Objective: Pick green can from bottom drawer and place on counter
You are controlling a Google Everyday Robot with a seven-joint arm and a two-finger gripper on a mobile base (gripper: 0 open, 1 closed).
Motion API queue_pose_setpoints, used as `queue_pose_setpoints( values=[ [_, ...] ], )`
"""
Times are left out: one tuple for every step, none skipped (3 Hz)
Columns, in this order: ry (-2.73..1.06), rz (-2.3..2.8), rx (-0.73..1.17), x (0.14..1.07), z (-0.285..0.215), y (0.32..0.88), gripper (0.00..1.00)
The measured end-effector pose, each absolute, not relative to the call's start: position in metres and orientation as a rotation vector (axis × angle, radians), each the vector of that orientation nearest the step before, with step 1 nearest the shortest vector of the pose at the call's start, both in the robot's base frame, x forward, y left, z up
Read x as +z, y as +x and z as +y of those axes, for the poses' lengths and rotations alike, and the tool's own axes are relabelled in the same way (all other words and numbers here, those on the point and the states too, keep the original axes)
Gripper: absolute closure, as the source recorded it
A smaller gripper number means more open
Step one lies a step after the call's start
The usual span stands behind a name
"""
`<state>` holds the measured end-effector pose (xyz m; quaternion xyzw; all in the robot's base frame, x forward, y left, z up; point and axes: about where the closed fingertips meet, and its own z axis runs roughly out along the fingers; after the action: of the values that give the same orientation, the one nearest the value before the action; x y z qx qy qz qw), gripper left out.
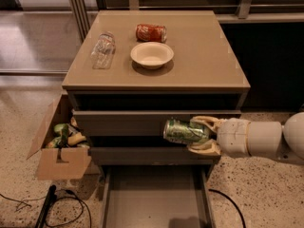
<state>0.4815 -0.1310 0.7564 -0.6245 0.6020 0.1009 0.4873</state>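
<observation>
My gripper comes in from the right and is shut on the green can, held on its side in the air in front of the cabinet's drawer fronts. The can is above the open bottom drawer, whose flat tray shows nothing inside, and below the level of the counter. The tan fingers wrap the can's right end from above and below.
On the counter lie a red soda can, a white bowl and a clear plastic bottle. A cardboard box with items stands left of the cabinet. Cables lie on the floor at lower left.
</observation>
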Motion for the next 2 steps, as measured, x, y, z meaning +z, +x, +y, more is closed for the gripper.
queue_pose_setpoints(
  values=[
    [-1.521, 1.419, 0.161, 0.805, -0.129, 0.512, 1.00],
    [-1.548, 1.425, 0.110, 0.852, -0.136, 0.552, 1.00]
  ],
)
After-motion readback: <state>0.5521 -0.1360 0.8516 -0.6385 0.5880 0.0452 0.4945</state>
